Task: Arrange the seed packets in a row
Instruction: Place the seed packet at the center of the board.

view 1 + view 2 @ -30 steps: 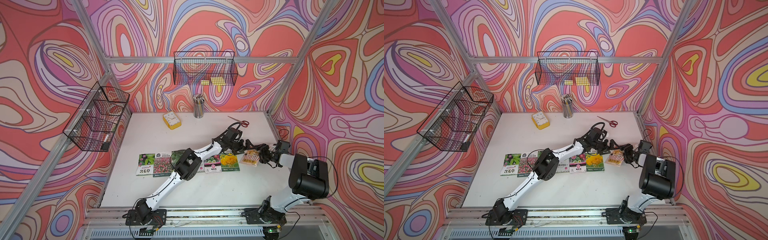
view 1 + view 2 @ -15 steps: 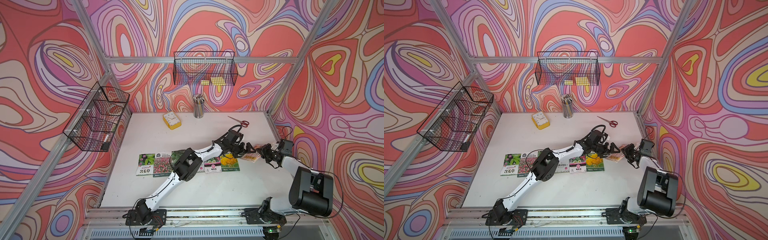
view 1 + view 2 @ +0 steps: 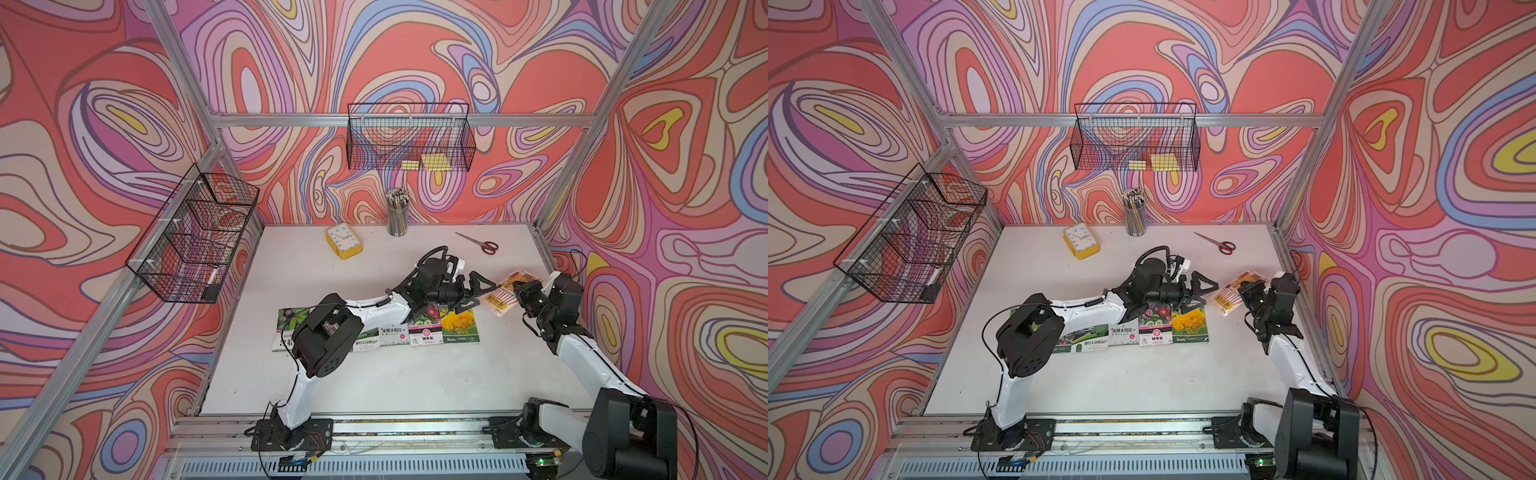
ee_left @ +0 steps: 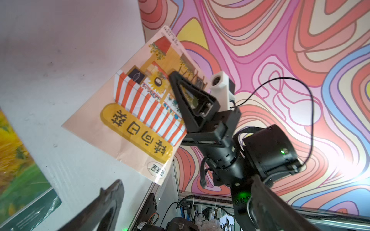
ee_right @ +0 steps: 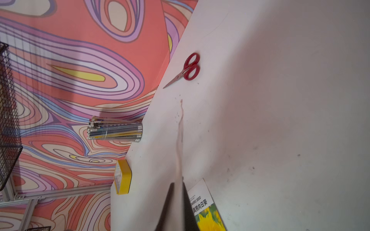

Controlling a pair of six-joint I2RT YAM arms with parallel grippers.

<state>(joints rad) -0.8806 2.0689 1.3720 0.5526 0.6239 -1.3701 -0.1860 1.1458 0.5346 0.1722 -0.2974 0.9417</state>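
My right gripper [image 3: 519, 291] is shut on a peach seed packet [image 3: 503, 294] printed with a striped shop, and holds it tilted above the table's right side. In the right wrist view this packet [image 5: 179, 152] shows edge-on between the dark fingers [image 5: 168, 208]. My left gripper [image 3: 477, 295] stands open just left of the packet, with nothing between its fingers [image 4: 109, 202]. Several seed packets [image 3: 424, 330] lie side by side in a row mid-table, ending at a yellow-flower packet [image 3: 459, 326] under the left gripper. The left arm hides parts of the row.
Red scissors [image 3: 482, 244], a pencil cup [image 3: 397, 216] and a yellow clock [image 3: 344, 245] sit along the back. Wire baskets hang on the left wall [image 3: 195, 241] and the back wall [image 3: 409, 141]. The right frame post [image 3: 544, 249] is close behind the right gripper.
The right gripper has shut on the shop-print packet and lifted it off the table, nearly straight up. The left gripper has risen, still open.
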